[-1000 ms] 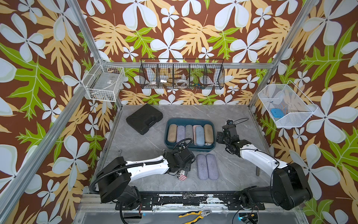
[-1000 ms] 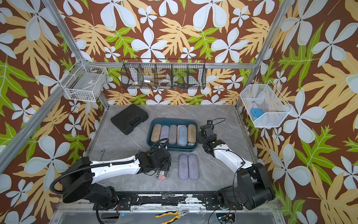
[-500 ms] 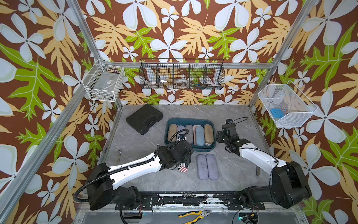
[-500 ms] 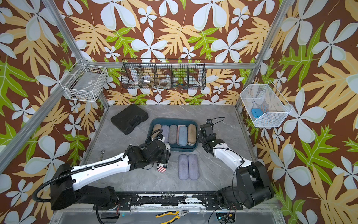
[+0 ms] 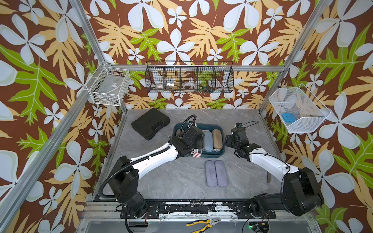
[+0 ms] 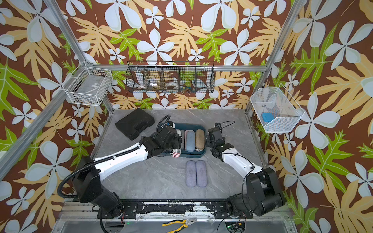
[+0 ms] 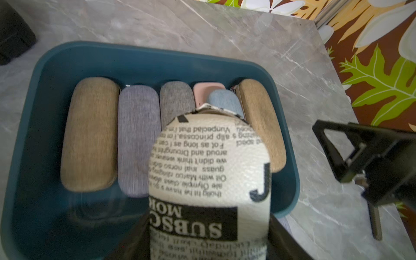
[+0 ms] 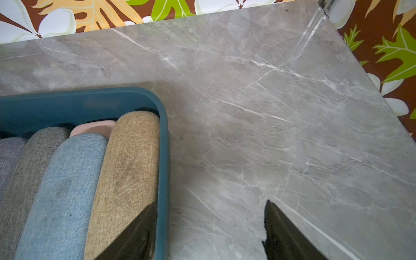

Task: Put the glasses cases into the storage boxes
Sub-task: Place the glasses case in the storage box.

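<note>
The left tool (image 7: 207, 225) is clamped on the sides of the newspaper-print case (image 7: 209, 157) and carries it above the teal tub (image 7: 56, 58), its far end over the grey case (image 7: 175, 99) and the light blue case (image 7: 225, 101). The row below looks full: tan (image 7: 90, 135), lavender (image 7: 137, 139), grey, blue over a pink one (image 7: 208, 90), and another tan (image 7: 261, 126). I'd judge there is no slot left, so the case should come down level and slowly, either flat across the packed ones or into the bare strip of tub floor near the arm, and be let go only once it rests. Dropped tilted, it could slide onto the rim.

The right tool (image 8: 210, 203) has its jaws apart and holds nothing; one finger is over the tub's end wall, beside the tan case.

Two lavender cases (image 5: 211, 173) (image 5: 221, 173) wait side by side on the grey marbled counter (image 5: 171, 181); a black tool case (image 5: 150, 123) sits at the back. Wire baskets (image 5: 189, 76) hang on flowered walls.
</note>
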Controlling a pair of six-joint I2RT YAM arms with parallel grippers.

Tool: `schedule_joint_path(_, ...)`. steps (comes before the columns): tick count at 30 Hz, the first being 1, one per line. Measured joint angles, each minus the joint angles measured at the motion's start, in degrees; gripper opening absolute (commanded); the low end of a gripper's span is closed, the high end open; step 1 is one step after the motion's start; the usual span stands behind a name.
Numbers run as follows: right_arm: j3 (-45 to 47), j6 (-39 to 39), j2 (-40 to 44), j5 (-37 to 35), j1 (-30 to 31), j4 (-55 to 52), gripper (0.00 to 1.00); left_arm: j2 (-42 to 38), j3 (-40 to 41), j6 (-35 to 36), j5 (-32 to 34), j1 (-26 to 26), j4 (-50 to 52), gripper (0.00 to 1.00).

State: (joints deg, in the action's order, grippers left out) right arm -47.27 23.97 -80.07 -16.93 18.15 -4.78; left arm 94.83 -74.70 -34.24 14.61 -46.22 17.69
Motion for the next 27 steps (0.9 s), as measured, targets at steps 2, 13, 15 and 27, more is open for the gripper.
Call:
schedule_joint_path(2, 0.0, 0.0, 0.0, 0.0, 0.0, 0.0, 0.75, 3.0, -3.0, 0.5, -0.5, 0.9, -0.4, 0.65)
schedule_joint_path(13, 0.2, 0.0, 0.0, -0.3, 0.0, 0.0, 0.75, 15.1, -13.0, 1.5, -1.9, 4.0, -0.7, 0.65)
schedule_joint_path(15, 0.2, -0.1, 0.0, -0.6, 0.0, 0.0, 0.75, 16.1, -13.4, 1.5, -1.6, 4.4, -0.5, 0.66)
schedule_joint_path(27, 0.2, -0.2, 0.0, -1.1, 0.0, 0.0, 0.75, 19.8, -13.1, 1.5, -1.8, 4.9, -0.3, 0.66)
